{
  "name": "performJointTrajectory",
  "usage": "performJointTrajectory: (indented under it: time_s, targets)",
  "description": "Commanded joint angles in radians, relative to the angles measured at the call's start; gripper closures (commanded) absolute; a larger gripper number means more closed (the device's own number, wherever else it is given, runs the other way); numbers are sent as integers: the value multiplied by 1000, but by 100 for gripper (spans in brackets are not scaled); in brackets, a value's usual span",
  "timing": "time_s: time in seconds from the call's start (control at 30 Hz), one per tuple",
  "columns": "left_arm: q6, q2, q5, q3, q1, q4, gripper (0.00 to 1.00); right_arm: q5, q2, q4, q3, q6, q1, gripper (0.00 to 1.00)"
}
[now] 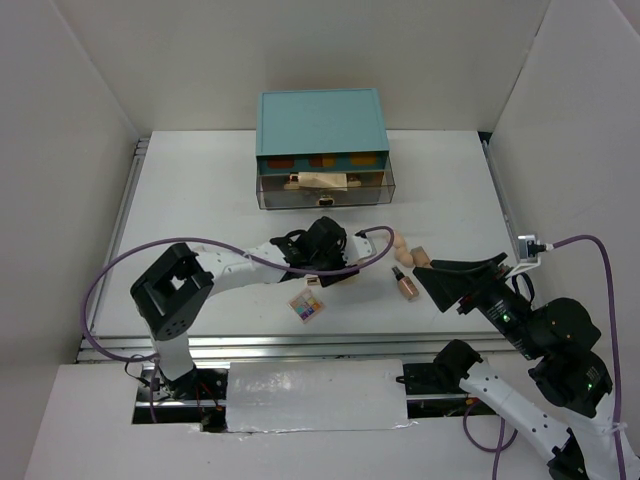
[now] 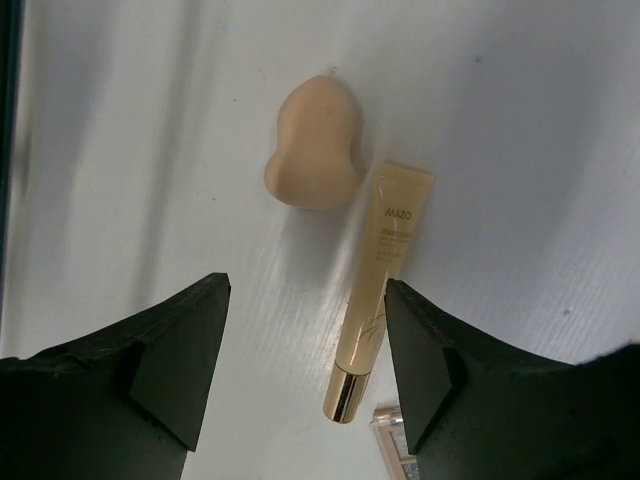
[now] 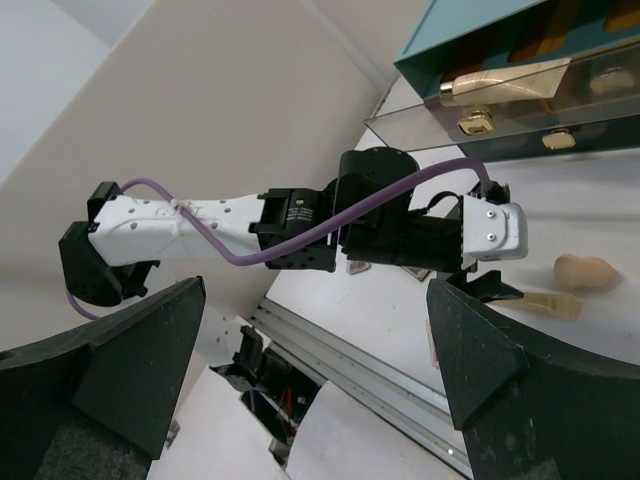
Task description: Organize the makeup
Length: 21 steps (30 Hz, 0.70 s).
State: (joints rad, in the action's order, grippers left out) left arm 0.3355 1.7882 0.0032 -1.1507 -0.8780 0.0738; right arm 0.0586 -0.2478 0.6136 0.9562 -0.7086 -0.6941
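Downward points the left claw [image 2: 305, 300], jaws apparently astride the beige tube [image 2: 385, 265].

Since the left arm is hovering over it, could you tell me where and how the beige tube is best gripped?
Probably across the rounded body of the beige tube, just above its gold cap, coming straight down with the left gripper open astride it. It lies flat on the table, its crimped far end is thin, and a sponge sits close beside that end.
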Motion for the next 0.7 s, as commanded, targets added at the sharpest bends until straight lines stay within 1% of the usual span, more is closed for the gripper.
performJointTrajectory:
  time_s: [0.0,0.27,0.47,0.57,0.67]
  targets:
    - [-15,10,46,11,1,-46,24,-19,-13,-40,18,11,-1,0]
    - [-43,53,109,31,1,-38,27,-20,-41,-71,4,23,-1,0]
    - [-59,85,110,32,1,-34,29,-28,-41,-80,-2,23,-2,0]
    - [-67,111,98,17,1,-14,35,-28,-33,-77,4,24,-2,0]
    - [-78,120,109,23,1,-9,46,-20,-25,-66,13,29,-1,0]
